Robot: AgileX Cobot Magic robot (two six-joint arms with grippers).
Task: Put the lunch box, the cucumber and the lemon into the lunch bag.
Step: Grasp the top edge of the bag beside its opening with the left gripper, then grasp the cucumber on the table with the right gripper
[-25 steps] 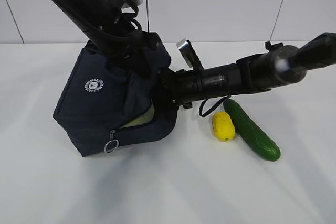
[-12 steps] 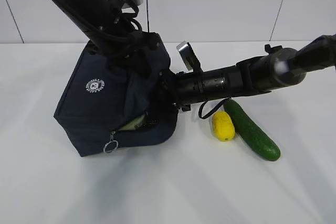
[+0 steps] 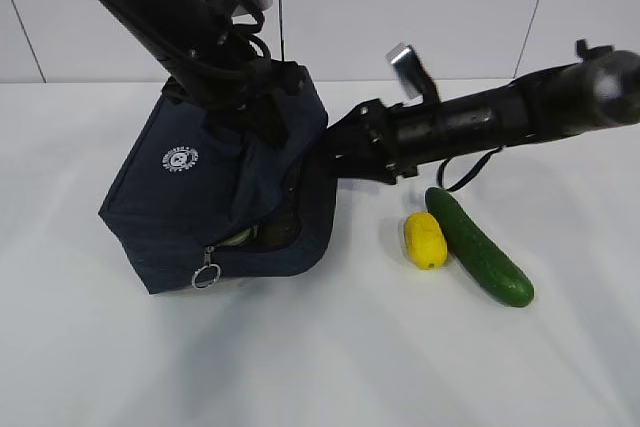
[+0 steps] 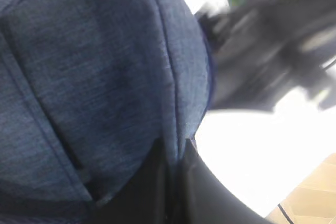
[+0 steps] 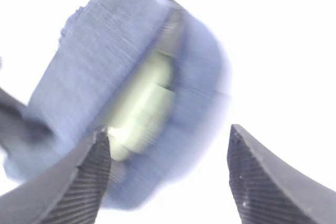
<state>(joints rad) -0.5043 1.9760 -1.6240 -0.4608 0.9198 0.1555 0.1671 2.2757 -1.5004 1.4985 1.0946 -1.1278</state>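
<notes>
The right pincer (image 5: 168, 177) hangs wide open and empty just outside the lunch bag (image 3: 200, 197), whose mouth shows the lunch box (image 5: 139, 108) inside. The left pincer (clamped on the bag's fabric) props it. The lemon (image 3: 425, 239) and cucumber (image 3: 480, 247) lie right of the bag, nearer the right arm, the cucumber's long axis slanting away from the bag.
</notes>
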